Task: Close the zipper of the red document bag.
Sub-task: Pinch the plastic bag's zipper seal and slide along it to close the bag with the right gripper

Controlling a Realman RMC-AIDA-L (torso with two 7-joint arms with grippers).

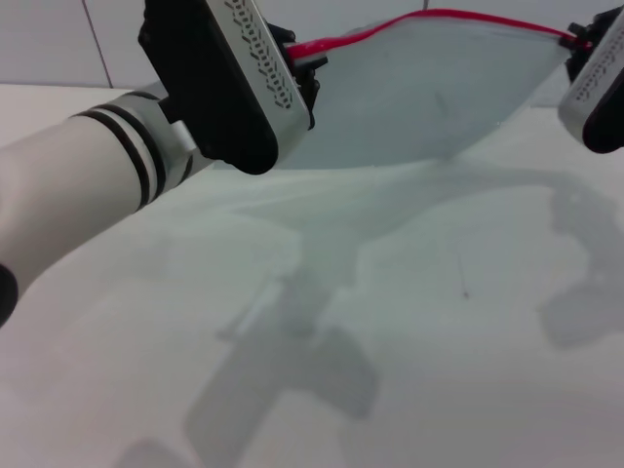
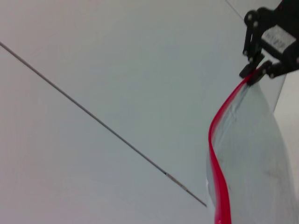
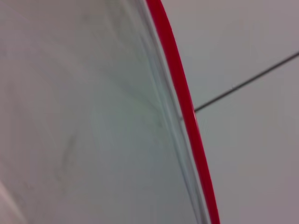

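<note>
White table (image 1: 409,390): translucent document bag (image 1: 429,93) aloft, red zipper (image 1: 458,17) bowed, both end effectors clenched on zipper ends.

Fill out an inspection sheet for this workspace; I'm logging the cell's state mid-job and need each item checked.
Surface: pale table, shadows only.
Job's things: translucent document bag held up off the table between both grippers, red zipper along its top edge, bowed.
Clutter: nothing seen.
Grippers: left gripper at the bag's left end of the zipper; right gripper pinching the zipper's other end.
Cables: nothing seen.
Surroundings: tiled wall behind.
</note>
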